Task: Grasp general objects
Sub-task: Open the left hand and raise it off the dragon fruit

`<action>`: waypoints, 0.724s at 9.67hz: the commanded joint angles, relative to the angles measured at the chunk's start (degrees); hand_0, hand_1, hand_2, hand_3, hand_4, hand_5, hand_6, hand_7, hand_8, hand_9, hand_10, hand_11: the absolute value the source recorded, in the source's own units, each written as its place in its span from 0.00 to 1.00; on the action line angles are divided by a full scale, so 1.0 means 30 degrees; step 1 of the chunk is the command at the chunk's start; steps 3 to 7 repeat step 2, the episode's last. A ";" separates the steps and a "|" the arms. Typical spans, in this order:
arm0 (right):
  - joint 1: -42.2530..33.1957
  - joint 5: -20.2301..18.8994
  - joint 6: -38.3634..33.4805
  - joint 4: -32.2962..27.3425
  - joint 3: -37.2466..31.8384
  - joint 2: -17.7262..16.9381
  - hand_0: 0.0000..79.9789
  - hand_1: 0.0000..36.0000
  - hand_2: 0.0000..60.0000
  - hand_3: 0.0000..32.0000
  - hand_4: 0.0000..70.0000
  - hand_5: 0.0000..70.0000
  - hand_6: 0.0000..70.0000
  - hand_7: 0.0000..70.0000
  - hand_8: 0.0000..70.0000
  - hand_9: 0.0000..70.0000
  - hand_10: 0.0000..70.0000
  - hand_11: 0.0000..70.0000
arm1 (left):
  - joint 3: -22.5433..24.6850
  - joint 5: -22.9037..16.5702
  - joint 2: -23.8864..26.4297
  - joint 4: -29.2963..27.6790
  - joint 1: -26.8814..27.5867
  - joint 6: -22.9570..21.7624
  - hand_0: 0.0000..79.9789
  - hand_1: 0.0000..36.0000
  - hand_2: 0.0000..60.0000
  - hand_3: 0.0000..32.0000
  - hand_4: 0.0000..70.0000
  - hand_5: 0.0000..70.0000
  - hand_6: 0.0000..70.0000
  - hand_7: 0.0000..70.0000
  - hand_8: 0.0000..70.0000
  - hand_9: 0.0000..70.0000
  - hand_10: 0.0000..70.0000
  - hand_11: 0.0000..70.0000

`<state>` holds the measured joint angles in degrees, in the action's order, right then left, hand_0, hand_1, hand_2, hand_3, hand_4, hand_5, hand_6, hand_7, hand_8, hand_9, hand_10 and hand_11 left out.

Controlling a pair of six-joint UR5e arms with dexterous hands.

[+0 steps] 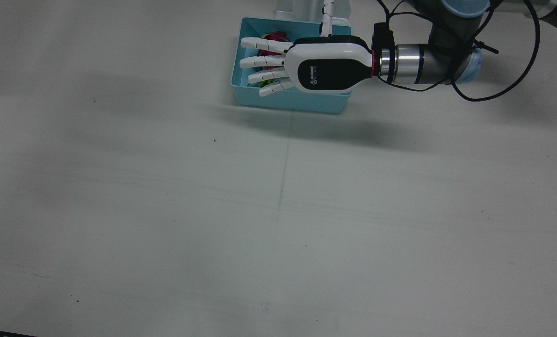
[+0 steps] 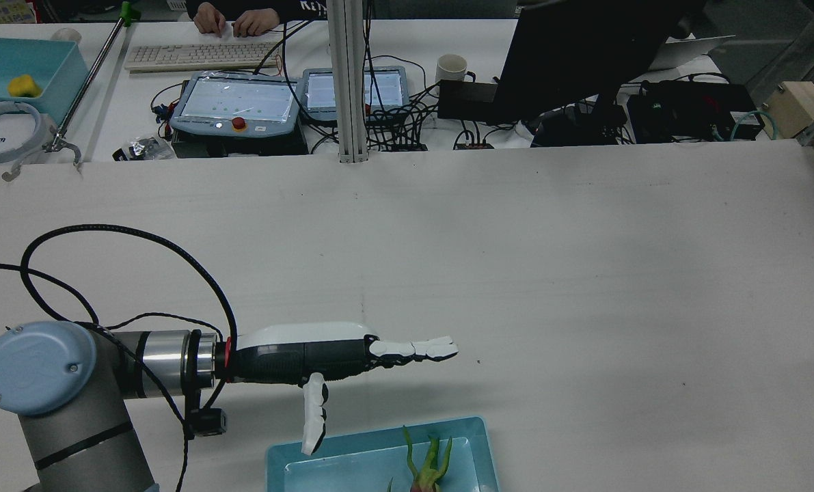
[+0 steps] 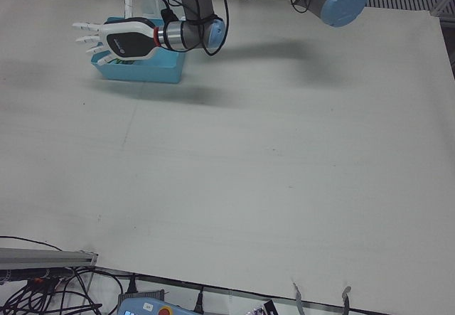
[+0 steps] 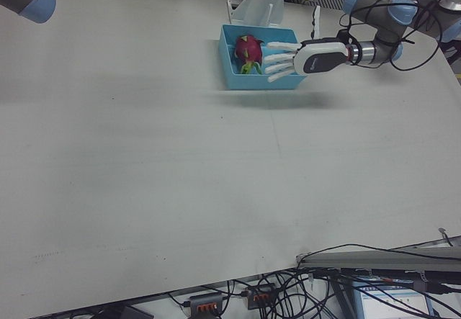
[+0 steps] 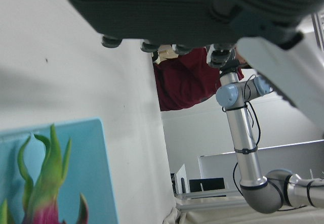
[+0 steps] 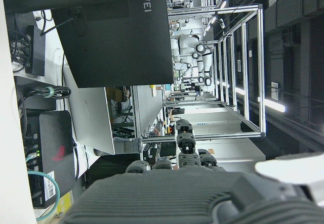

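Note:
A pink dragon fruit [image 1: 274, 37] with green scales lies in a teal bin [image 1: 287, 100] at the table's robot-side edge. My left hand [image 1: 306, 65] hovers level over the bin, fingers spread and straight, thumb pointing toward the pedestal, holding nothing. The right-front view shows the left hand [image 4: 299, 58] just beside the fruit [image 4: 248, 47], not touching it. From the left hand view, the fruit [image 5: 45, 183] sits below the palm. My right hand [image 6: 177, 198] shows only in its own view, fingers extended, nothing in it.
The white table [image 1: 278, 210] stretches wide in front of the bin. A white arm pedestal [image 1: 306, 9] stands right behind the bin. Past the far edge, a desk holds a keyboard [image 2: 195, 55], teach pendants [image 2: 236, 102], a monitor [image 2: 584, 48] and a person's hands [image 2: 232, 20].

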<state>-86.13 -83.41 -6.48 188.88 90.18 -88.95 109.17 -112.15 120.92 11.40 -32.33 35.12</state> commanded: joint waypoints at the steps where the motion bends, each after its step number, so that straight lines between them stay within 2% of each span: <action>1: 0.0000 0.0000 0.0022 0.0000 0.0000 0.0000 0.00 0.00 0.00 0.00 0.00 0.00 0.00 0.00 0.00 0.00 0.00 0.00 | -0.1934 -0.0086 -0.1225 -0.3797 -0.6221 -0.2972 0.68 0.48 0.00 0.00 0.10 0.00 0.00 0.16 0.00 0.01 0.00 0.00; 2: 0.0000 0.0000 0.0022 0.0000 0.0000 0.0000 0.00 0.00 0.00 0.00 0.00 0.00 0.00 0.00 0.00 0.00 0.00 0.00 | -0.2111 -0.0173 -0.1225 -0.3829 -0.7896 -0.3033 0.69 0.49 0.00 0.00 0.13 0.00 0.01 0.18 0.00 0.02 0.00 0.00; 7: 0.0000 0.0000 0.0022 0.0000 0.0000 0.0000 0.00 0.00 0.00 0.00 0.00 0.00 0.00 0.00 0.00 0.00 0.00 0.00 | -0.2111 -0.0173 -0.1225 -0.3829 -0.7896 -0.3033 0.69 0.49 0.00 0.00 0.13 0.00 0.01 0.18 0.00 0.02 0.00 0.00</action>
